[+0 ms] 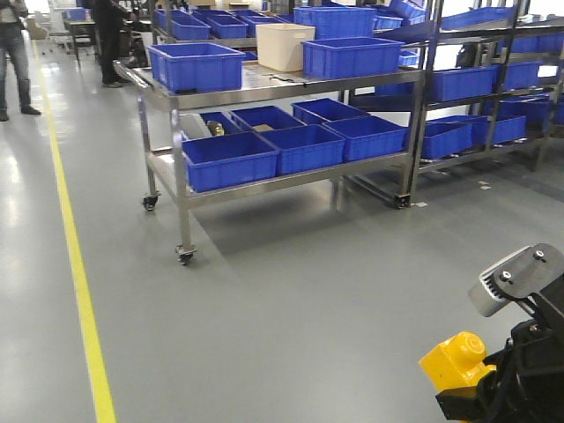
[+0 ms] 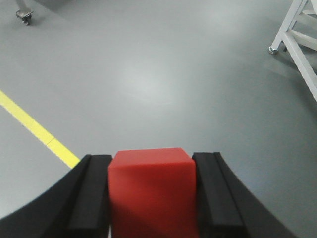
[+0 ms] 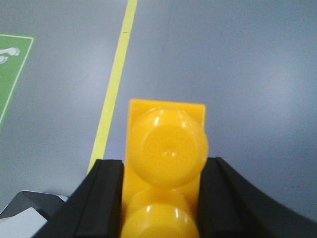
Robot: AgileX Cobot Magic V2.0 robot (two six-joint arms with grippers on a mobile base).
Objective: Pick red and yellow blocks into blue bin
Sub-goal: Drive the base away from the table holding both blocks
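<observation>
- As both wrist views are filled by their loads, I read the left pincer (image 2: 152,171) as clamped on the red cube (image 2: 151,198), with its black pads (image 2: 96,193) flat against two opposite sides of the cube.
- Past the cube I see mostly grey floor, with a yellow floor line (image 2: 34,131) crossing at the left.
- The right pincer (image 3: 163,198) is pinching the yellow two-stud brick (image 3: 166,148). The studs face the camera and one pad presses each long side.
- In the front view the brick shows at the lower right corner, gripped at the end of the black arm.
- The blue bin (image 1: 198,75) sits at the left end of the top deck of the wheeled steel bench (image 1: 264,86), just beside a cream tub (image 1: 284,48).
- A taller blue crate (image 1: 352,57) stands on the tub's other side.
- Both blocks are well apart from the bin, with open floor between.
- The bench's lower deck carries more blue tubs (image 1: 231,159).
</observation>
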